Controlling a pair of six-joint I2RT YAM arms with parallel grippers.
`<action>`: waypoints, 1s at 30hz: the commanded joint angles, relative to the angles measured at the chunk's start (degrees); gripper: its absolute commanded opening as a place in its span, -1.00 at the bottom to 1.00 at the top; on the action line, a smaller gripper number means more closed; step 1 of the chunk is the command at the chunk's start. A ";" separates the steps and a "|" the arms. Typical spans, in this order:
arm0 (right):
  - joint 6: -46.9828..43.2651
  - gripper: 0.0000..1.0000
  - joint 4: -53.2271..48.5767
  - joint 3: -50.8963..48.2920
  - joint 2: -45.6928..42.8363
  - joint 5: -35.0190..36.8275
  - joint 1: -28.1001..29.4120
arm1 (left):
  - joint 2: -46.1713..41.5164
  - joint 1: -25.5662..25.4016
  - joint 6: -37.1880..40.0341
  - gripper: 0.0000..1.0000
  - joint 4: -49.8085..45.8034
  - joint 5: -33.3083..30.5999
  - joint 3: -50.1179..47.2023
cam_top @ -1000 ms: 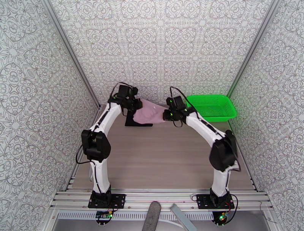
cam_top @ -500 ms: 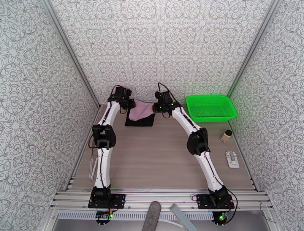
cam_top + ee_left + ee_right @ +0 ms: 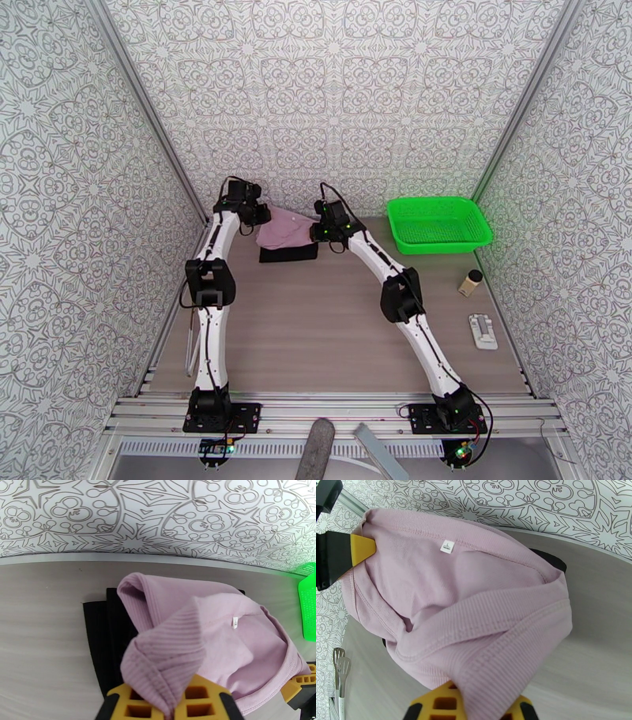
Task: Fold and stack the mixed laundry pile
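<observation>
The dusty pink shirt (image 3: 284, 229) hangs stretched between my two grippers at the back of the table, over the folded black garment (image 3: 289, 253) lying flat there. My left gripper (image 3: 257, 215) is shut on the shirt's left corner, and my right gripper (image 3: 320, 230) is shut on its right corner. In the left wrist view the ribbed pink cloth (image 3: 221, 638) bunches into my yellow fingers (image 3: 134, 703), with the black garment (image 3: 100, 645) underneath. In the right wrist view the pink shirt (image 3: 454, 598) runs from my right gripper (image 3: 474, 709) to the other gripper's yellow pad (image 3: 361, 547).
A green mesh basket (image 3: 439, 225) stands at the back right. A small bottle (image 3: 472, 282) and a white flat object (image 3: 483, 331) lie near the right edge. Metal tongs (image 3: 191, 347) lie along the left edge. The patterned back wall is close behind the garments.
Both arms have stretched farther toward the back wall and slightly left, carrying the pink shirt with them. The shirt now hangs lower and narrower over the black garment.
</observation>
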 commanded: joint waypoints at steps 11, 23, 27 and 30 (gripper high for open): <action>2.51 -0.88 -3.67 -6.18 0.52 2.57 0.65 | 5.66 1.98 -0.37 0.28 -1.92 -3.00 1.90; 1.05 0.98 -6.40 -12.91 -7.40 3.30 0.70 | 0.69 1.90 -0.61 0.99 -1.34 -0.58 1.65; -0.65 0.98 -4.59 -22.97 -17.25 7.73 0.61 | -8.45 1.97 1.58 0.99 -0.14 -1.66 -4.44; -1.52 0.98 0.00 -35.74 -28.65 11.07 0.46 | -21.06 2.22 2.67 0.99 7.02 -3.53 -17.04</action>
